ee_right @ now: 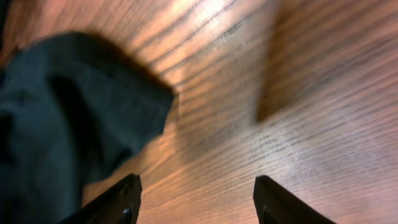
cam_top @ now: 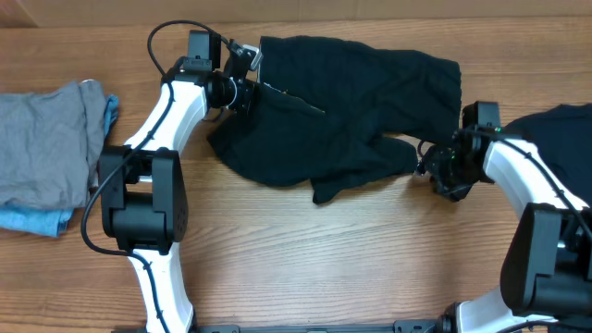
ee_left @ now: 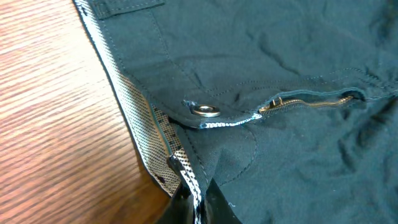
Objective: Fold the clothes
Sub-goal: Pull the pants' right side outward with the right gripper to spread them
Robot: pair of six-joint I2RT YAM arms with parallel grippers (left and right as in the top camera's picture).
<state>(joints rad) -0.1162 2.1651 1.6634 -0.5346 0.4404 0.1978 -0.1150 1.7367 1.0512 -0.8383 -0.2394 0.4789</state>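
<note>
A black garment (cam_top: 351, 102) lies crumpled across the middle back of the table. Up close it shows a zipper (ee_left: 311, 101), a metal eyelet (ee_left: 205, 111) and a mesh-lined band along its edge (ee_left: 146, 134). My left gripper (cam_top: 252, 92) is at its upper left edge, shut (ee_left: 198, 190) on the black-and-white trim of that edge. My right gripper (cam_top: 430, 166) is low at the garment's right lower corner. Its jaws (ee_right: 196, 186) stand open over bare wood, with the black cloth (ee_right: 56, 124) just left of them and nothing between the fingers.
A second black garment (cam_top: 564, 125) lies at the right edge behind my right arm. A grey garment (cam_top: 46, 139) rests on a light-blue one (cam_top: 37, 220) at the far left. The wooden table (cam_top: 351, 259) shows bare in front.
</note>
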